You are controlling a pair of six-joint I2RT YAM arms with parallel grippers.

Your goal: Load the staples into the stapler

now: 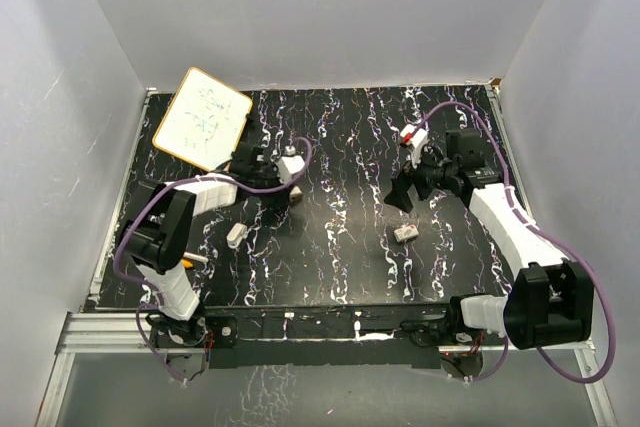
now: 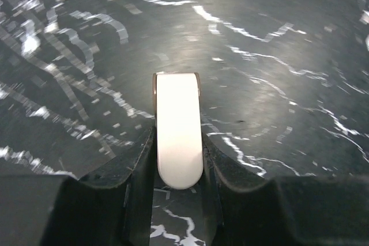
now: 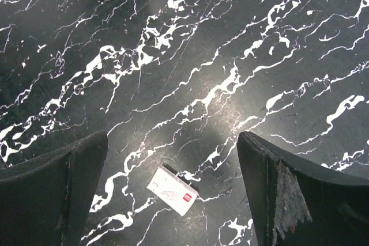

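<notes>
On veined black tabletop [image 2: 277,56], left hand [image 2: 179,162] clamping smooth rounded white stapler [image 2: 177,119], right hand [image 3: 171,142] spread wide above staples box [image 3: 172,190]

Table [image 1: 340,277] black, white-veined — stapler [image 2: 179,131], staples box [image 3: 173,191] white.

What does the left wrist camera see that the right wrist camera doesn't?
Only the left wrist view shows the white stapler, pinched on both sides by the left hand. Only the right wrist view shows a small white box with a red mark, lying flat under the wide-open right hand. Both views show the black table with its white marbling, and each shows its own dark fingers at the bottom of the picture.
</notes>
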